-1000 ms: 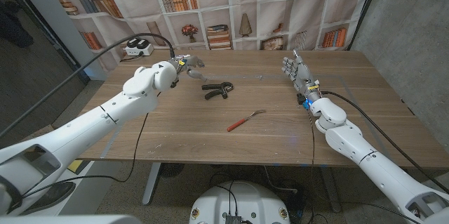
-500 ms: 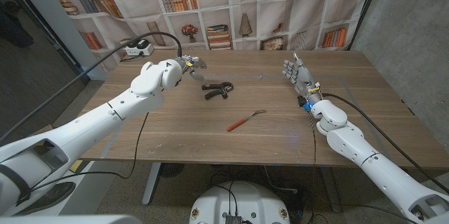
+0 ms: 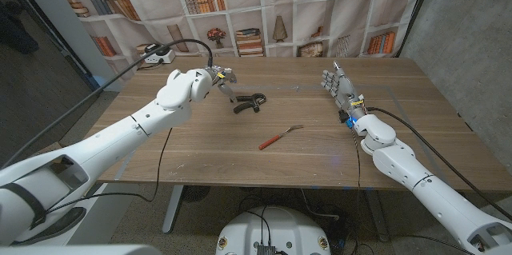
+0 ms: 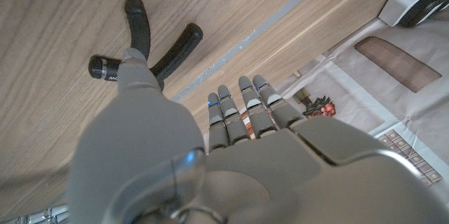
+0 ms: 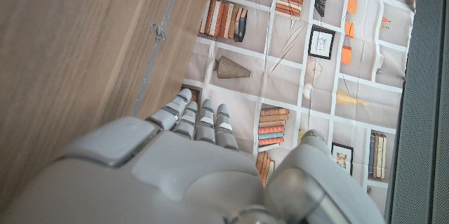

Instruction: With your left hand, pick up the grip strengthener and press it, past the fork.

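Just beyond the spread, empty left hand, the grip strengthener, untouched.

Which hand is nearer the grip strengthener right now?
Left. The left hand is just beside the grip strengthener, fingers apart, not gripping it. The right hand stands far across the table, holding nothing.

The light is soft and even over my wooden table, with only small, faint shadows under my arms and the fork, the head picture bends at its edges, and up close my left hand looks big and blurry.
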Controlling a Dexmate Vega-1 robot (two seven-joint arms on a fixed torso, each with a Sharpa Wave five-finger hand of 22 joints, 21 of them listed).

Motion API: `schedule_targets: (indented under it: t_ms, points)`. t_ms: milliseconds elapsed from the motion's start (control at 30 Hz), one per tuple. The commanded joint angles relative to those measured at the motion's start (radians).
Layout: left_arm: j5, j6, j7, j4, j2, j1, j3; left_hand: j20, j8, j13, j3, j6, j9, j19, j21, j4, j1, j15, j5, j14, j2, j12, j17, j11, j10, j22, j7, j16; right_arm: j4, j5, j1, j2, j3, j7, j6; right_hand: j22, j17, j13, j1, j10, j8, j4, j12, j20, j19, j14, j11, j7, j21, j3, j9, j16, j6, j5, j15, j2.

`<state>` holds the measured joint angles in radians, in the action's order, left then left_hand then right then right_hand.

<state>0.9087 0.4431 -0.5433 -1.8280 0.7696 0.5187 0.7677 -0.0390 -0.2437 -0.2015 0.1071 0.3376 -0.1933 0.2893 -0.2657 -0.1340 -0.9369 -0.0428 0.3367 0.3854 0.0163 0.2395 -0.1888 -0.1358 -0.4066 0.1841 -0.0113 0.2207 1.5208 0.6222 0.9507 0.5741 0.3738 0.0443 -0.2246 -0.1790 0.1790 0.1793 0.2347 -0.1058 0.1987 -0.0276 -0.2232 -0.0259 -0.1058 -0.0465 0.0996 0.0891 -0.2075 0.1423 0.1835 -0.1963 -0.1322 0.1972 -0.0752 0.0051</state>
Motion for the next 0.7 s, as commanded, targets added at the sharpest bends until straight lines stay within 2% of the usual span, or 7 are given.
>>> schedule_targets:
  t_ms: [33, 333, 467, 600, 700]
  points:
    - [0.007, -0.033, 0.008, 0.051, -0.031, 0.005, -0.004, -0.015, 0.005, -0.003, -0.011, 0.001, -0.003, 0.025, -0.003, -0.006, -0.019, -0.057, 0.008, 0.015, 0.008, -0.007, -0.004, -0.004, -0.002, 0.005, -0.012, -0.003, 0.019, -0.007, 0.005, 0.009, 0.003, 0.006, 0.011, -0.005, 0.004, 0.006, 0.001, -0.010, -0.002, -0.003, 0.000, 0.001, -0.010, -0.015, 0.000, -0.002, -0.007, -0.001, 0.005, -0.008, -0.002, -0.003, -0.003, 0.013]
    - [-0.013, -0.048, 0.034, 0.084, -0.050, 0.010, -0.007, -0.013, 0.002, -0.004, -0.008, 0.019, -0.004, 0.032, -0.004, 0.002, -0.021, -0.058, 0.004, 0.028, 0.016, -0.005, -0.006, -0.016, -0.018, 0.007, -0.023, -0.001, 0.021, -0.007, 0.003, 0.006, 0.006, 0.007, 0.014, -0.005, 0.004, 0.006, 0.001, -0.010, -0.002, -0.003, 0.001, 0.001, -0.012, -0.016, 0.000, -0.003, -0.006, -0.002, 0.005, -0.006, -0.002, -0.003, -0.003, 0.013]
    - [-0.015, -0.066, 0.032, 0.104, -0.059, 0.002, 0.007, 0.000, 0.015, -0.006, 0.007, 0.004, -0.004, -0.001, 0.012, 0.023, 0.007, -0.038, -0.003, -0.013, 0.018, -0.020, -0.008, 0.014, 0.004, 0.008, -0.016, -0.018, 0.020, -0.004, 0.003, 0.006, 0.008, 0.005, 0.020, -0.005, 0.005, 0.006, 0.001, -0.010, -0.002, -0.004, 0.001, 0.002, -0.012, -0.016, 0.001, -0.003, -0.006, -0.002, 0.005, -0.005, -0.002, -0.003, -0.004, 0.013]
    - [-0.002, -0.078, 0.026, 0.126, -0.072, -0.010, 0.025, 0.019, 0.029, -0.007, 0.015, -0.023, -0.005, -0.026, 0.024, 0.032, 0.018, -0.024, -0.007, -0.049, 0.019, -0.031, -0.009, 0.009, 0.028, 0.009, -0.020, -0.029, 0.019, -0.009, 0.002, 0.008, 0.010, 0.002, 0.017, -0.005, 0.005, 0.006, 0.001, -0.012, -0.002, -0.004, 0.001, 0.002, -0.012, -0.017, 0.003, -0.004, -0.005, -0.003, 0.005, -0.005, -0.002, -0.003, -0.004, 0.013]
    - [0.007, -0.083, 0.014, 0.142, -0.083, -0.020, 0.037, 0.024, 0.035, -0.007, 0.020, -0.037, -0.005, -0.048, 0.034, 0.036, 0.023, -0.021, -0.008, -0.072, 0.020, -0.037, -0.010, 0.022, 0.047, 0.009, -0.022, -0.034, 0.023, -0.011, 0.003, 0.011, 0.010, 0.003, 0.018, -0.005, 0.005, 0.006, 0.001, -0.012, -0.002, -0.004, 0.001, 0.002, -0.012, -0.018, 0.001, -0.004, -0.005, -0.003, 0.005, -0.004, -0.003, -0.003, -0.005, 0.013]
